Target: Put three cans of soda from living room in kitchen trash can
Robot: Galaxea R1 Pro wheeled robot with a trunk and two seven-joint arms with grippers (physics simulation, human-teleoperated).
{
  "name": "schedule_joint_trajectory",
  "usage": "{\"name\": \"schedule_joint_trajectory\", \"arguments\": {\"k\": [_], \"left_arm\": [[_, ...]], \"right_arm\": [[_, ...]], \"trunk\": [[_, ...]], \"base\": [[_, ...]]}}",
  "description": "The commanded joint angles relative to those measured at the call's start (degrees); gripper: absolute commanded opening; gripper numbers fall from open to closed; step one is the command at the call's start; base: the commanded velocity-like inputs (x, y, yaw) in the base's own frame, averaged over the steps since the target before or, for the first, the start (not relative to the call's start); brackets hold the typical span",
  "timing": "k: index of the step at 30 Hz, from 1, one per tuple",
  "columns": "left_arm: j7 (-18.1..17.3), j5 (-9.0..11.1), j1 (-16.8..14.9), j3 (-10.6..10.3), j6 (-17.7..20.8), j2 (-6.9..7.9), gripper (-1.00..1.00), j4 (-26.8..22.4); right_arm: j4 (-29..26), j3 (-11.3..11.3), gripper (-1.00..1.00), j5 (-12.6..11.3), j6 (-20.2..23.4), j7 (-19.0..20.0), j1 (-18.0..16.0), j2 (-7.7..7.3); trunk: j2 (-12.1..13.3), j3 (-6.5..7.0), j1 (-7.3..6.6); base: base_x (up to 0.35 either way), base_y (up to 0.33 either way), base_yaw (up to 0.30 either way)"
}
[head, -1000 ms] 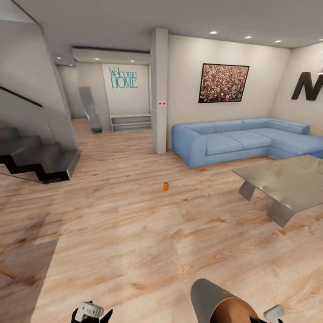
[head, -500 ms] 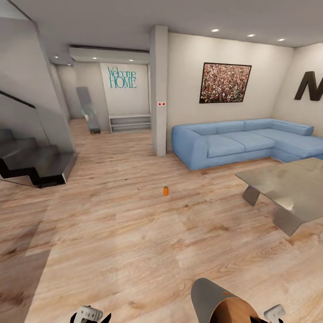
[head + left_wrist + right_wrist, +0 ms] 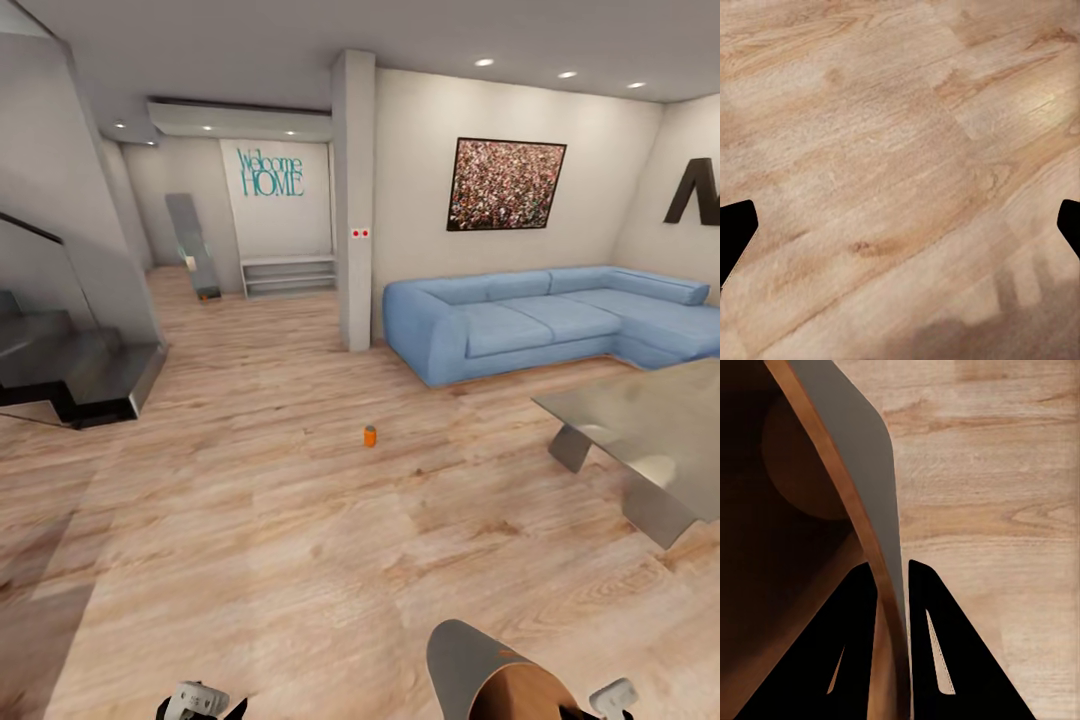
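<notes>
While I face the living room, the wood floor [image 3: 300, 520] spreads ahead, with the blue corner sofa [image 3: 540, 320] against the far wall and the grey low table [image 3: 650, 430] at right. Dark stairs [image 3: 70, 370] sit at left. My right gripper [image 3: 892, 577] pinches the bin [image 3: 490, 675] by its rim wall, one finger inside, one outside; the bin is tilted, orange-brown inside showing. My left gripper [image 3: 900, 225] is spread wide over bare floor, holding nothing. One orange can [image 3: 370, 435] stands upright on the floor, well ahead, between stairs and table.
</notes>
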Motion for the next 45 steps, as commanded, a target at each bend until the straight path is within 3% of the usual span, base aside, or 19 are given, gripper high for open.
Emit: {"name": "schedule_joint_trajectory", "arguments": {"k": [1,19,36,45], "left_arm": [[0.0,0.0,0.0,0.01,0.0,0.0,1.0,0.0],[0.0,0.0,-0.07,0.04,0.0,0.0,1.0,1.41],[0.0,0.0,-0.09,0.06,0.0,0.0,1.0,1.63],[0.0,0.0,-0.09,0.05,0.04,0.24,1.0,2.7]], "right_arm": [[-0.1,-0.31,-1.0,-0.48,-0.05,0.4,-0.03,-0.02],[-1.48,-0.14,-1.0,-0.56,-0.06,0.71,-0.03,-0.05],[-1.68,-0.14,-1.0,-0.56,-0.03,0.74,-0.03,0.04],[-1.68,-0.14,-1.0,-0.56,-0.02,0.29,0.0,0.13]], "trunk": [[0.0,0.01,0.0],[0.0,0.01,0.0],[0.0,0.01,0.0],[0.0,0.01,0.0]], "base": [[0.286,0.0,0.0],[0.284,0.0,-0.004],[0.301,0.019,-0.203],[0.285,0.188,-0.035]]}}
